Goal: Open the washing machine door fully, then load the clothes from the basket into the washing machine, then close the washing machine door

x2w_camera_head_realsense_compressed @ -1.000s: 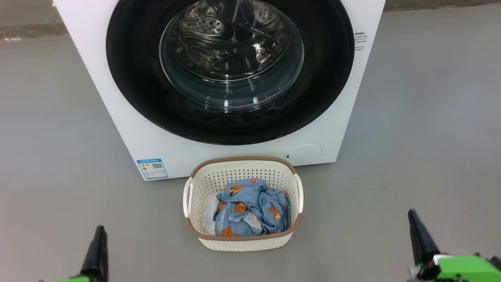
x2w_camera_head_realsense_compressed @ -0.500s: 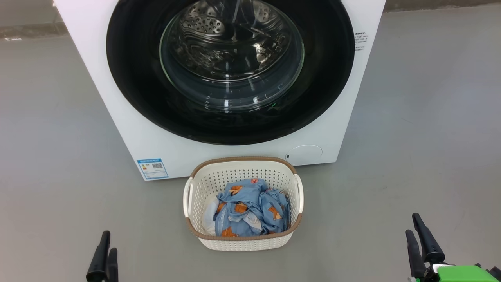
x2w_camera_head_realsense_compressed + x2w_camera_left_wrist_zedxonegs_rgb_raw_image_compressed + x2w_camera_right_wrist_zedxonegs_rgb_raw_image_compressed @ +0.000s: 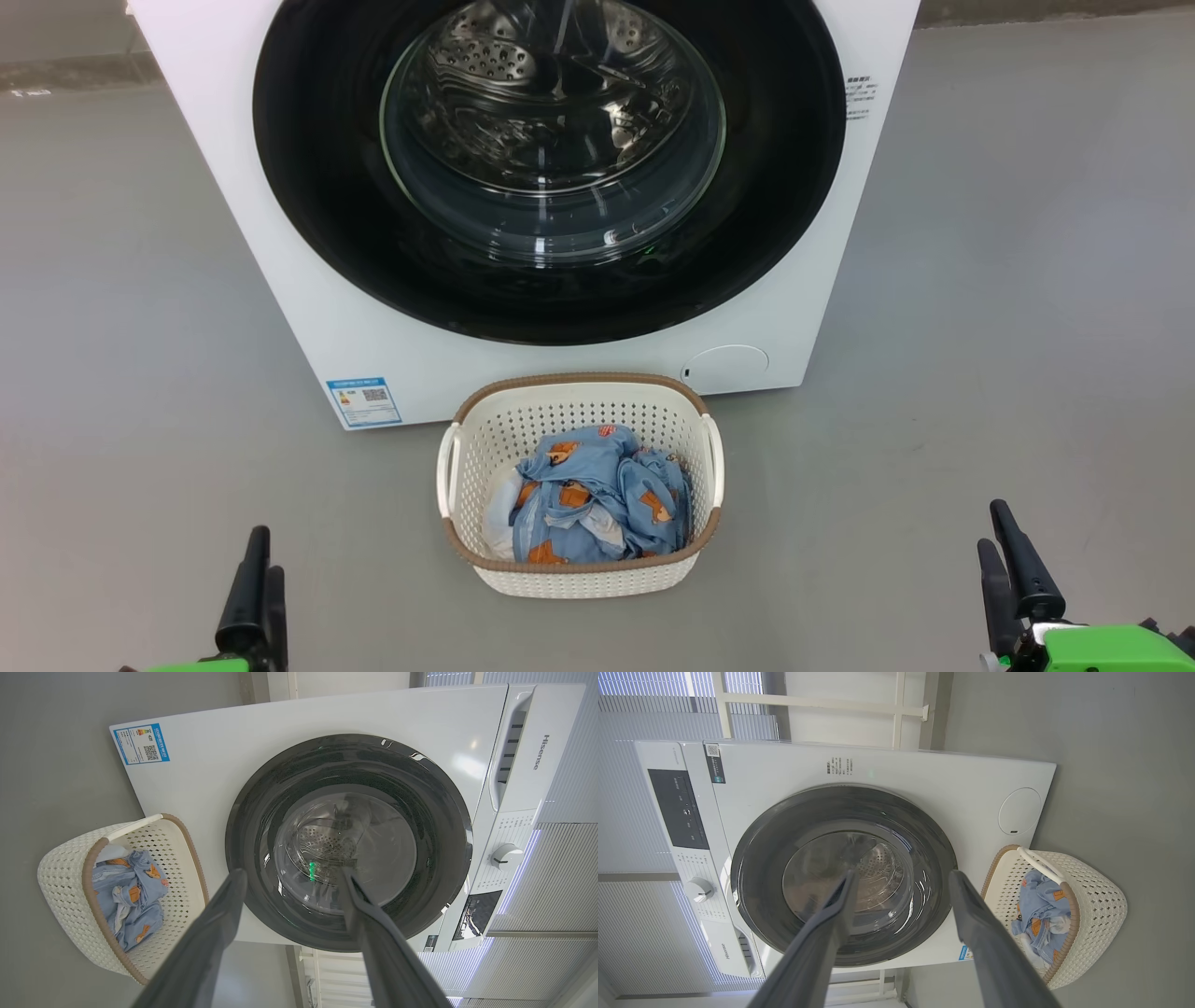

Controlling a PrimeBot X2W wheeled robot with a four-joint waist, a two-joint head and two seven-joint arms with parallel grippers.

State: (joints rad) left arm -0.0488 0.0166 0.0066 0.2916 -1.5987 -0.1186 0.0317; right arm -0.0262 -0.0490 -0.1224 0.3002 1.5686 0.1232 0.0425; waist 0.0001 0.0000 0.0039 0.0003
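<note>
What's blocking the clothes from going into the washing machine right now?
The washing machine door, which is fully shut. The clothes lie in the basket before it. Nothing visible stands between the left gripper or the right gripper and the door.

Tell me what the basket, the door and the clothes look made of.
The basket: likely matte cream plastic, moulded with even perforations; its brown rim looks woven. The washing machine door: glossy black, probably plastic, around a clear glass-like bowl that shows reflections. The clothes: soft printed fabric, crumpled in folds.
</note>
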